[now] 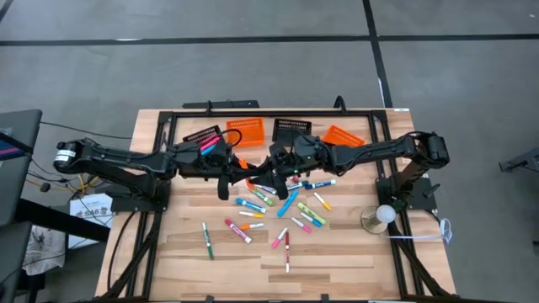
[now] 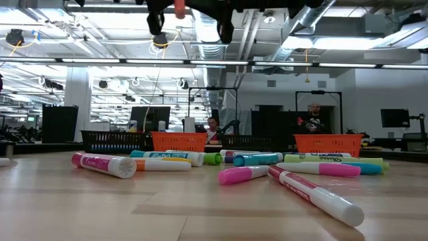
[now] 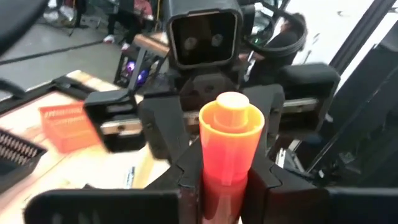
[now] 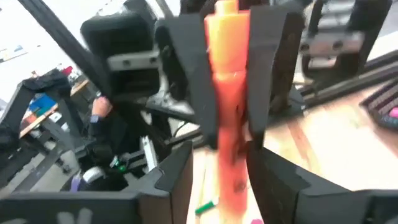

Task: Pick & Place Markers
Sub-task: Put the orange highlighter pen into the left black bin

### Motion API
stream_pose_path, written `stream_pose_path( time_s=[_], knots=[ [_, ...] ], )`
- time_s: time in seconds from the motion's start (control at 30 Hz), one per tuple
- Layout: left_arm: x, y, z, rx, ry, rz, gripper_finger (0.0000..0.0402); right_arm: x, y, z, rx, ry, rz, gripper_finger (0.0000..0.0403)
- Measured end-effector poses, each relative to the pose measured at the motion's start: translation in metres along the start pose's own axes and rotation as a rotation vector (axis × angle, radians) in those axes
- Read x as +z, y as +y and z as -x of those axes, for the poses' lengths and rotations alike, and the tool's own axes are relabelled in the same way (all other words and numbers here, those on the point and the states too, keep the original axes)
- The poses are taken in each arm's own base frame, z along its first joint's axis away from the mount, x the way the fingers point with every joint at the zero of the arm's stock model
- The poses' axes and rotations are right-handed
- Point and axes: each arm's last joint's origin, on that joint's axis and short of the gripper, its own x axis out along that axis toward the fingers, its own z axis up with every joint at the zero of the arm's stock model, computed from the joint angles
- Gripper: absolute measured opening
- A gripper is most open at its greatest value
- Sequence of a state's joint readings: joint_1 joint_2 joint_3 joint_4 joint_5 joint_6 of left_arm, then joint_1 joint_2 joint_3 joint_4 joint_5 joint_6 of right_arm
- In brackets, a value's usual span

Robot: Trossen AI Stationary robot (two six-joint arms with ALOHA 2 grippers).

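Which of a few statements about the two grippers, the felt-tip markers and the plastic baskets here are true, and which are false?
1. The left gripper is clamped on an orange felt-tip marker. True.
2. The right gripper squeezes that marker tightly. False: its jaws stand apart around the barrel.
3. Every marker sits inside a basket. False: many loose markers lie on the wooden table.
4. An orange slotted plastic basket stands near the table's far edge. True.

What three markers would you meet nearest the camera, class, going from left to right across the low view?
white marker with pink lettering → pink-ended marker → long white marker with a pink cap
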State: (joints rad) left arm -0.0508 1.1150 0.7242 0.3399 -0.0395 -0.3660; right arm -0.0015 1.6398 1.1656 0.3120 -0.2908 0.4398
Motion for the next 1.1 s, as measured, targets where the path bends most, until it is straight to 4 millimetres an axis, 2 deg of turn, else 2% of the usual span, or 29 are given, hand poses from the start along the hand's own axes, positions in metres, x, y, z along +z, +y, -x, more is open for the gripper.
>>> stream_pose_path(
  time_s=[0.2, 0.43, 0.7, 0.9, 1.1],
  knots=[
    [0.005, 0.012, 0.023, 0.151, 0.071, -0.035, 0.0057, -0.007, -0.008, 0.004, 0.108, 0.156, -0.042, 0.0156],
    [0.001, 0.035, 0.048, 0.350, 0.219, -0.029, 0.0057, -0.004, -0.010, 0.005, 0.147, 0.151, 0.038, 0.0148],
    [-0.018, 0.071, 0.050, 0.552, 0.458, -0.004, 0.0057, 0.003, -0.017, 0.011, 0.177, 0.131, 0.092, 0.0127],
    [-0.021, 0.108, 0.048, 0.654, 0.518, 0.034, 0.0058, 0.021, -0.023, 0.029, 0.206, 0.089, 0.117, 0.0123],
    [-0.025, 0.146, 0.052, 0.795, 0.547, 0.121, 0.0058, 0.037, -0.038, 0.048, 0.165, 0.037, 0.158, 0.0123]
  ],
)
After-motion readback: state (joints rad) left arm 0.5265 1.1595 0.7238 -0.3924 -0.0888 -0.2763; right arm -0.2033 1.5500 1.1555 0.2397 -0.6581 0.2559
